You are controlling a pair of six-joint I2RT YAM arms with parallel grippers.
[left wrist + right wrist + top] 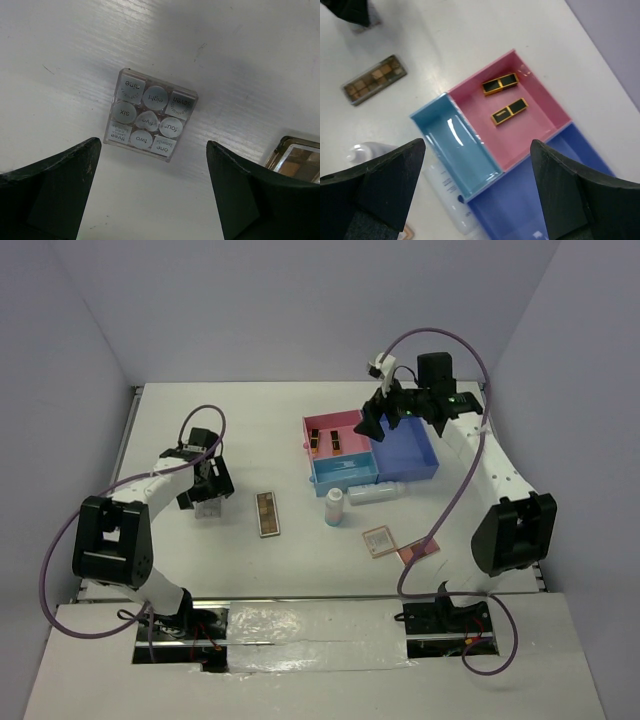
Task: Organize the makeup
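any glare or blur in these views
Left wrist: white grid palette sharp, its labels readable, the near fingers dark and soft. Right wrist: glare streak on the light blue compartment floor. Top external: even light, faint shadows.

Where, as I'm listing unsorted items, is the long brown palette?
Top view: the long brown palette lies left of centre, between the white grid palette and the upright white bottle.

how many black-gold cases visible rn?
2. Both lie in the pink compartment: one black-gold case, the other beside it, not touching. More may be hidden.
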